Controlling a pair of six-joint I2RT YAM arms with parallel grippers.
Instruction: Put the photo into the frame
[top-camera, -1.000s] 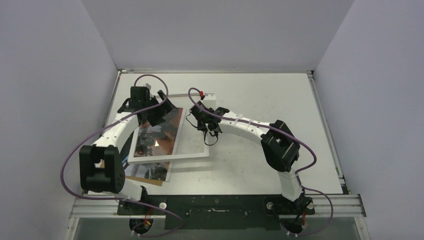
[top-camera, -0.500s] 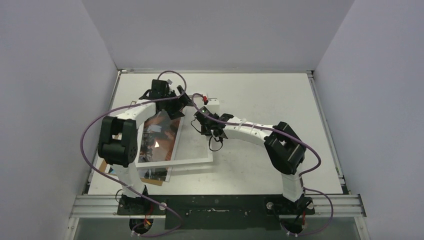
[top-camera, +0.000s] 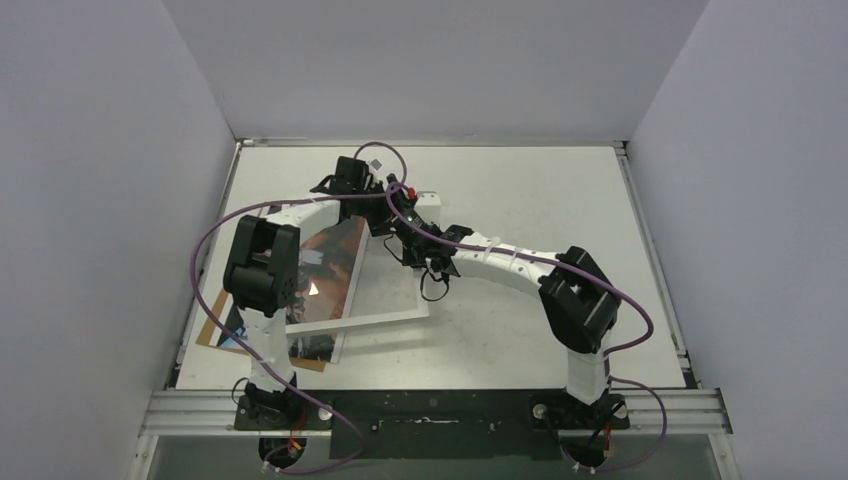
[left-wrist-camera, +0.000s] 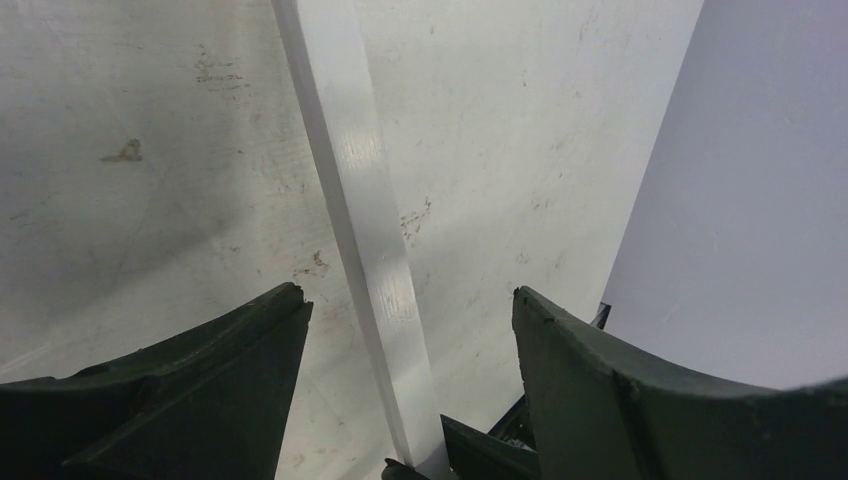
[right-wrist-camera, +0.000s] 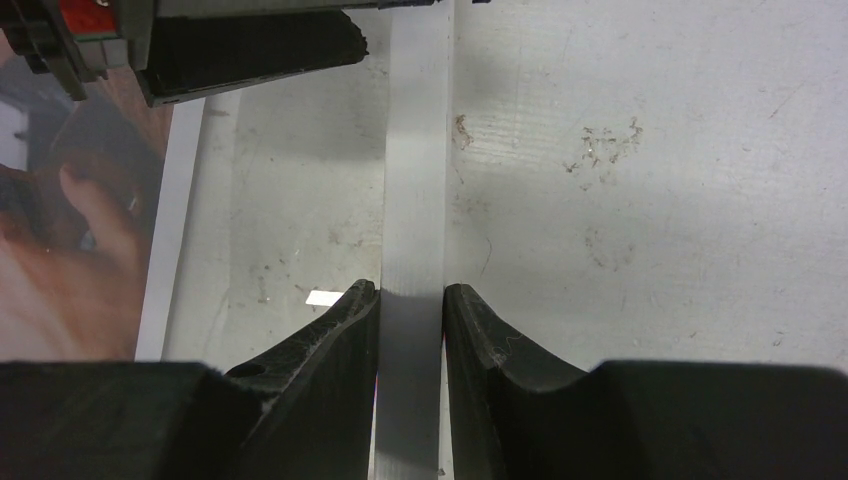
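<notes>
Photo (top-camera: 325, 268) lay at the left half of the frame (top-camera: 390, 318). The right gripper (right-wrist-camera: 410, 292) clenched the frame's right-hand rail. A second earlier the left gripper (left-wrist-camera: 407, 298) was by the photo's far edge; it had swung across to straddle that rail, jaws apart.

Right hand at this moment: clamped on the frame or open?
The right hand is shut on the frame: its wrist view shows both fingers pressed against the white rail's sides, no gap.
</notes>
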